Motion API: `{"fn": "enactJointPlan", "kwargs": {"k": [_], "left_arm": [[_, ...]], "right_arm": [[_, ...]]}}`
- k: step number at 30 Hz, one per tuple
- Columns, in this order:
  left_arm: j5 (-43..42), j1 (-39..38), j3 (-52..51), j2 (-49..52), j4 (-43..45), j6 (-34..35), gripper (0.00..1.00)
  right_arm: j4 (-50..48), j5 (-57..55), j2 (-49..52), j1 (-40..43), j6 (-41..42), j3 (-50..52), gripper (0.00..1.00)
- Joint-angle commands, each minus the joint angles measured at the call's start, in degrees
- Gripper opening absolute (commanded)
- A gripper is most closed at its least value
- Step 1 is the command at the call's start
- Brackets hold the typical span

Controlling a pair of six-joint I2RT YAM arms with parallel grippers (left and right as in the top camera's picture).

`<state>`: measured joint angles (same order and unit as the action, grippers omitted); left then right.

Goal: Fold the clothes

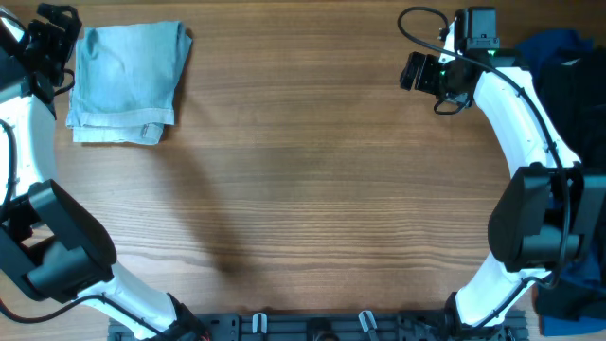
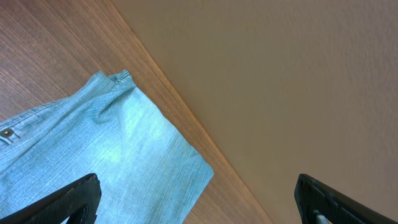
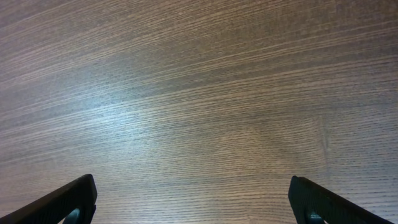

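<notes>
The clothes, light blue faded jeans (image 1: pixel 126 82), lie folded into a compact rectangle at the far left corner of the table. In the left wrist view the jeans (image 2: pixel 118 155) reach close to the table's far edge, with a rivet at the left. My left gripper (image 1: pixel 52 38) hovers just left of the jeans, and its left gripper (image 2: pixel 198 202) jaws stand wide open with nothing between them. My right gripper (image 1: pixel 417 71) is at the far right of the table, well apart from the jeans. In its own view the right gripper (image 3: pixel 193 202) is open over bare wood.
A dark blue garment (image 1: pixel 559 52) and a black garment (image 1: pixel 579 104) lie at the right edge, beside the right arm. The table's far edge (image 2: pixel 186 106) runs just behind the jeans, with a tan wall beyond.
</notes>
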<state>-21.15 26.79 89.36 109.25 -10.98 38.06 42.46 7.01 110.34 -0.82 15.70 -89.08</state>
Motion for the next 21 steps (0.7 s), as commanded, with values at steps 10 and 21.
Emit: {"fn": "enactJointPlan", "kwargs": {"k": [10,21], "left_arm": [[-0.9,0.0,-0.1,0.5,0.0,-0.1,1.00],[-0.9,0.0,-0.1,0.5,-0.1,-0.1,1.00]], "right_arm": [[0.0,-0.6,-20.2,-8.9,-0.7,-0.4,1.00],[3.2,-1.7,-42.9,-12.8,-0.5,-0.4,1.00]]}}
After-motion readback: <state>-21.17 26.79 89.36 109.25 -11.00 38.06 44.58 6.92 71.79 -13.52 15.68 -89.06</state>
